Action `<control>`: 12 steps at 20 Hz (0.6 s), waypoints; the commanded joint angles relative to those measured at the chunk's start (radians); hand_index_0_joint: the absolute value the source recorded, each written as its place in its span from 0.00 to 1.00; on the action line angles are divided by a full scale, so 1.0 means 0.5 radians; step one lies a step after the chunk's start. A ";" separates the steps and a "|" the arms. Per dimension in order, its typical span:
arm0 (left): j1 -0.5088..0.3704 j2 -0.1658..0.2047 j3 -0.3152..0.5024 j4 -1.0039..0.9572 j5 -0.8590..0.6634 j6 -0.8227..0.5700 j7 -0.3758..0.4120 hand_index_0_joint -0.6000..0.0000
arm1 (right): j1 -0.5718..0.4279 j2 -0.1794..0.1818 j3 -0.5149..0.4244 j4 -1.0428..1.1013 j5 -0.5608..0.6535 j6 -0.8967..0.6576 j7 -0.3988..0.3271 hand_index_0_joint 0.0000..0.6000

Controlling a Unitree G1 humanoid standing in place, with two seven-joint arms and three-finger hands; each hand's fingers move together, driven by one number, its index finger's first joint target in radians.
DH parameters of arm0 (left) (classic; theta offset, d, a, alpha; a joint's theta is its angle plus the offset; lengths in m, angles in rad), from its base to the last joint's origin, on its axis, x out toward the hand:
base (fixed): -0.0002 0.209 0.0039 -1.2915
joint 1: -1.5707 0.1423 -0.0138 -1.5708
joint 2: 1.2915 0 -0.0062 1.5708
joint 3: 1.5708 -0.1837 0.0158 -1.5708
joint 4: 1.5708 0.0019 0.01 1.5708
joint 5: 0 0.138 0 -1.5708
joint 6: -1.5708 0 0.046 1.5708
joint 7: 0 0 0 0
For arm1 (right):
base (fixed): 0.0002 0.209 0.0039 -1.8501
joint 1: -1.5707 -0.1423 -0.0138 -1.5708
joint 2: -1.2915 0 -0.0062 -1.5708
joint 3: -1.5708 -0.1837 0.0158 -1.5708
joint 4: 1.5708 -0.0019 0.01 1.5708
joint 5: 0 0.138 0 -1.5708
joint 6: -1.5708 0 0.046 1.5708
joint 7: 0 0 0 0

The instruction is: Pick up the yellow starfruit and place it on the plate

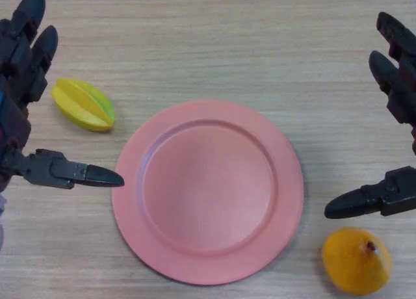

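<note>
Most likely a robot test bench in a lab, not a home: a bare light wood-grain bench (214,45) fills the view, with only a pink plate (208,192) at centre, a toy-like yellow starfruit (83,104) at 10 o'clock and an orange fruit (356,260) at 5 o'clock; no walls or furnishings show

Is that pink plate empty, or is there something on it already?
Empty. The plate shows only its bare pink surface; the starfruit lies on the table to its upper left, and an orange sits at its lower right.
</note>
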 commanded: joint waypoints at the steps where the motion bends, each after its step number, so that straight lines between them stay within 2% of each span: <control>1: -0.057 0.071 0.153 -0.115 -0.038 -0.179 0.024 1.00 | -0.056 -0.047 -0.094 -0.081 0.033 -0.230 -0.048 0.00; 7: -0.083 0.089 0.160 -0.042 -0.067 -0.160 0.010 1.00 | -0.068 -0.047 -0.085 -0.007 0.040 -0.290 -0.057 0.00; 8: -0.099 0.092 0.161 -0.017 -0.064 -0.185 0.023 1.00 | -0.064 -0.045 -0.088 -0.001 0.043 -0.308 -0.058 0.00; 9: -0.132 0.100 0.118 0.106 0.054 -0.330 0.056 1.00 | -0.061 -0.046 -0.091 0.012 0.041 -0.338 -0.062 0.00; 12: -0.209 0.136 0.140 0.265 0.049 -0.423 0.103 1.00 | -0.057 -0.044 -0.091 0.012 0.047 -0.326 -0.073 0.00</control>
